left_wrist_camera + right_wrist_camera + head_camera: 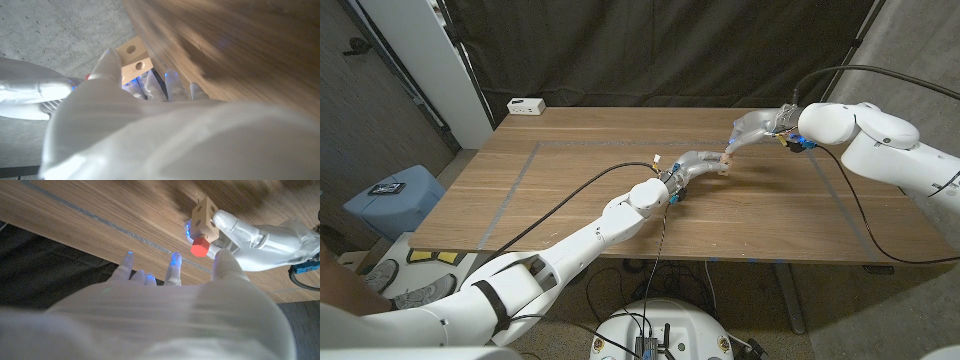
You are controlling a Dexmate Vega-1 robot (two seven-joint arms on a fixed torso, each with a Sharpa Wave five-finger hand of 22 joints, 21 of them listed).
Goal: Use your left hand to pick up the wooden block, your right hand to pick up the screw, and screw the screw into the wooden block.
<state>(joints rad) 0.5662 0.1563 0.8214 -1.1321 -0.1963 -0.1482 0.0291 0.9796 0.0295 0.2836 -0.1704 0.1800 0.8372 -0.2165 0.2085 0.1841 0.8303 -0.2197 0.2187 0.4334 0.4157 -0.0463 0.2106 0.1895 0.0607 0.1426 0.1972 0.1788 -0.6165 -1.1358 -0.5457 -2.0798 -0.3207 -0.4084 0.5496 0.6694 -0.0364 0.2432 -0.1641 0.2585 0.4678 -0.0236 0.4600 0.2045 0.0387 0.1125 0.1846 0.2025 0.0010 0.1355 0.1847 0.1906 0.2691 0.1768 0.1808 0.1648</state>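
Currently the screwing step is in hand. The left hand (698, 166) grips the wooden block (204, 216) above the middle of the counter (570, 190), toward its far edge; two holes in the block's faces show in the left wrist view. The screw (199, 246), with a red head, sits against the block. The right hand (750, 132) is just beside it, fingers spread; it does not pinch the screw. The next move, as judged, calls for turning the red head while the left hand keeps the block steady.
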